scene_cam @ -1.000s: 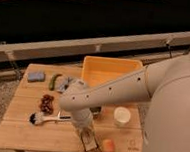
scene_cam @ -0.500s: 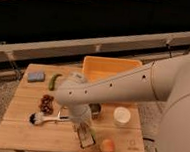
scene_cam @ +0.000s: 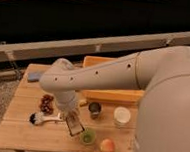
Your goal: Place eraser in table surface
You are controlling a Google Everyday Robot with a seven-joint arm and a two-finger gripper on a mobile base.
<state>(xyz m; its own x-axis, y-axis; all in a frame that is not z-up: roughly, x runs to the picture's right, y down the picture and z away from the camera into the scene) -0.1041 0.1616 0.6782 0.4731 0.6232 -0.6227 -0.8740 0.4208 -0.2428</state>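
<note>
One eraser within pincer, low over table surface

No text, label or number seems readable anywhere on the table surface.

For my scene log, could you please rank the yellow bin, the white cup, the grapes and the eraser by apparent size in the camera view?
1. Yellow bin, partly hidden by the arm.
2. Eraser, under the gripper above the table surface.
3. White cup and grapes: they look alike, so unranked.
</note>
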